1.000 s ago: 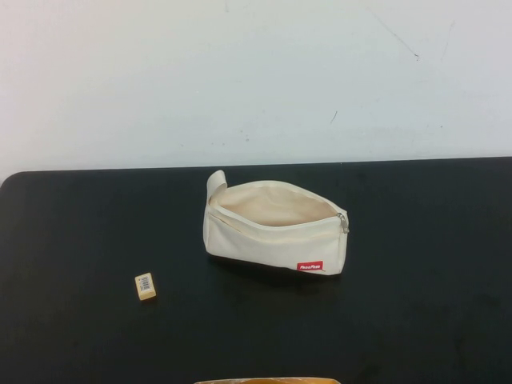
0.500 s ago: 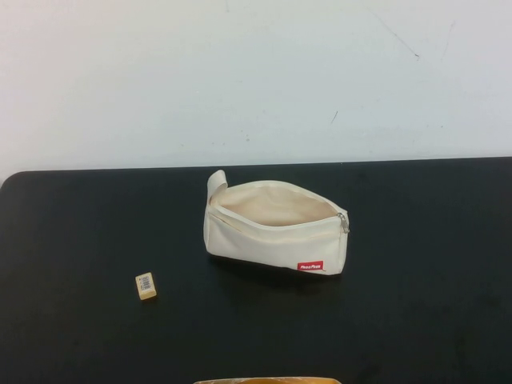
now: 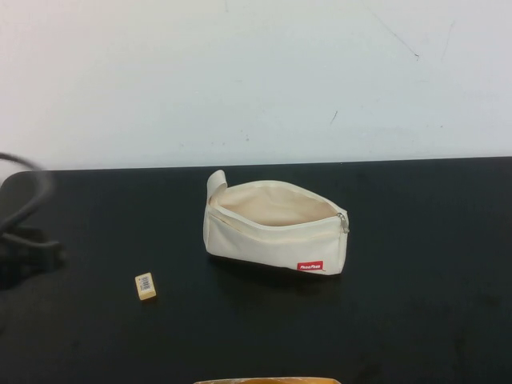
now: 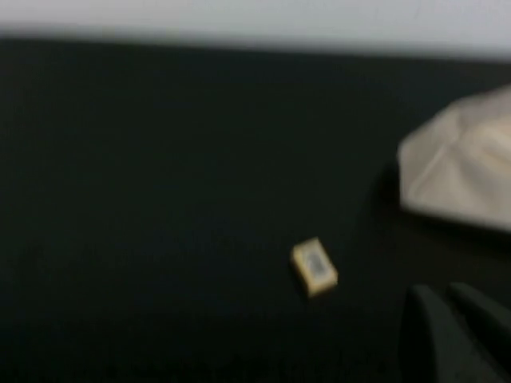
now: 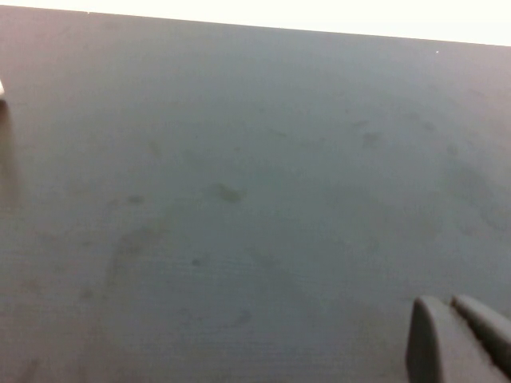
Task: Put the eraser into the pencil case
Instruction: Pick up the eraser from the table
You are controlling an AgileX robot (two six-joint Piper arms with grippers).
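The eraser, a tiny cream-tan block with a white label, lies on the black table left of the pencil case. The case is a cream-white pouch with its zip open and a red label on its front. The left arm shows as a dark blur at the table's left edge, left of the eraser. In the left wrist view the left gripper has its fingers together and empty, near the eraser, with the case beyond. The right gripper is shut and empty over bare table.
The black table ends at a white wall behind. A tan edge of something shows at the bottom of the high view.
The left arm has come into the high view at the left edge. The eraser and pencil case have not moved.
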